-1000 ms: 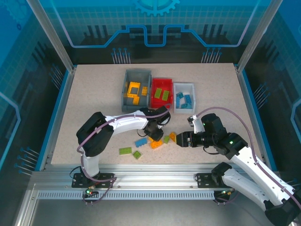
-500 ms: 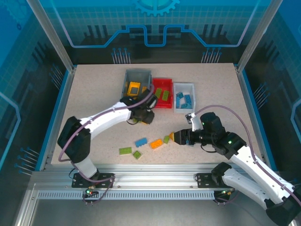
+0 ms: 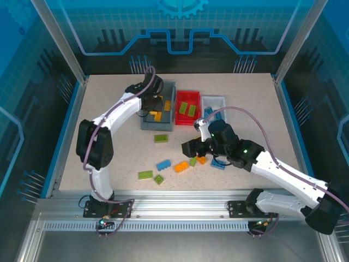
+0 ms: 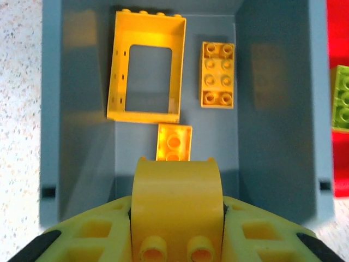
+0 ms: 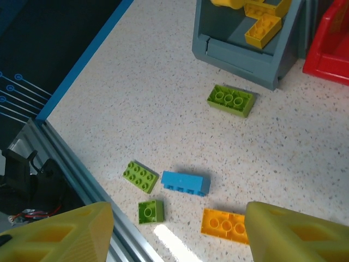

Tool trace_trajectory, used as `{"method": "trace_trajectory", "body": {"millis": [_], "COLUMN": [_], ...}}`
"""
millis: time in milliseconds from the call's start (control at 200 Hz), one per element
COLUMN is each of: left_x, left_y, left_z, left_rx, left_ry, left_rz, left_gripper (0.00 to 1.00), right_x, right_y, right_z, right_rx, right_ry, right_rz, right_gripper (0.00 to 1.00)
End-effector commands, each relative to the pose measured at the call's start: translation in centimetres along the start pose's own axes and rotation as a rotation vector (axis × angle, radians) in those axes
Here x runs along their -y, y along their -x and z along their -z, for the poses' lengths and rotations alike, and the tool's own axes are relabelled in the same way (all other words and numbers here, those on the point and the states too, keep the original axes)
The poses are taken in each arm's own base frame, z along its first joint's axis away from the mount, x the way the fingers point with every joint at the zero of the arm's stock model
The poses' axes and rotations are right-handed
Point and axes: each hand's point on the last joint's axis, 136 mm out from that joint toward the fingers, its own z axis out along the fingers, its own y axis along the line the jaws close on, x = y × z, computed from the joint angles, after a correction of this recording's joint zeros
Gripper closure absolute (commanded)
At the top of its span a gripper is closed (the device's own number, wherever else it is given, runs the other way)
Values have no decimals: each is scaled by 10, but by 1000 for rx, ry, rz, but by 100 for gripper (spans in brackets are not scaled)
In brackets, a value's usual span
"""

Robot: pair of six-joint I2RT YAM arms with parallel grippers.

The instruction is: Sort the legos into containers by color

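- The left gripper [image 4: 177, 232] is closed on a yellow rounded plastic brick [image 4: 177, 191] and holds it above the inside of the gray open-top plastic bin [image 4: 272, 109], at its near end.
- In this bin lie a yellow window-frame piece [image 4: 146, 68], a yellow eight-stud brick [image 4: 218, 73] and a small orange-yellow brick [image 4: 174, 143], so the colour matches.
- I judge that the step in hand is the drop of this yellow brick. The next move calls only for opening the fingers, because the brick is already inside the walls of the bin.
- The right gripper [image 5: 174, 237] has its fingers spread wide and holds nothing. It hangs over loose bricks on the speckled beige table top [image 5: 163, 82]: a blue brick [image 5: 186, 182], an orange brick [image 5: 223, 225] and a lime green brick [image 5: 230, 100].
- This arm must choose one brick, come down with a finger on each side and close. The orange brick lies nearest, and it would go to the gray bin.
- The red plastic bin [image 3: 188, 95] holds green bricks; the white plastic bin [image 3: 214, 100] is probably for the blue ones.
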Motion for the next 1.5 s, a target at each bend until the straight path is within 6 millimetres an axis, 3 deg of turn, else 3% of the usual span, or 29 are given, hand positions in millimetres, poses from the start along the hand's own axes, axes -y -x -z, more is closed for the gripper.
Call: {"method": "trace_trajectory", "body": {"millis": [0,175,470,630,665,795,1025,1185,1311,1476,1496], "left_x": [-18,-29,-21,-18,-17,-12,-5,-5,-2,7,7], "left_y": [3,6,-10,-11,-11,-7,2,-2,-29,-85,-93], "left_z": [-14,-27,-49,-47,-46,-35,5,60,104,146,148], "left_rx": [-25,-17,-60,-52,-50,-27,56,125,140,95,85], "left_ry": [138,242,276,293,296,306,330,264,147,-125,-148], "left_rz": [-12,-16,-74,-87,-88,-99,-91,20,101,229,241], "left_gripper": [72,71,66,53,51,47,49,48,48,45,45], "right_x": [-8,-4,-3,-3,2,5,10,19,26,25,18], "right_y": [17,10,9,8,-1,-6,-10,-15,-27,-57,-53], "right_z": [0,0,3,4,1,3,9,12,8,-9,-10], "right_rx": [61,58,55,54,33,24,29,13,-47,-170,-175], "right_ry": [0,-7,-14,-16,-26,-30,-47,-84,-146,-225,-228], "right_rz": [24,13,12,11,9,5,0,-1,41,149,169], "right_gripper": [34,34,34,34,34,33,33,33,33,33,32]}}
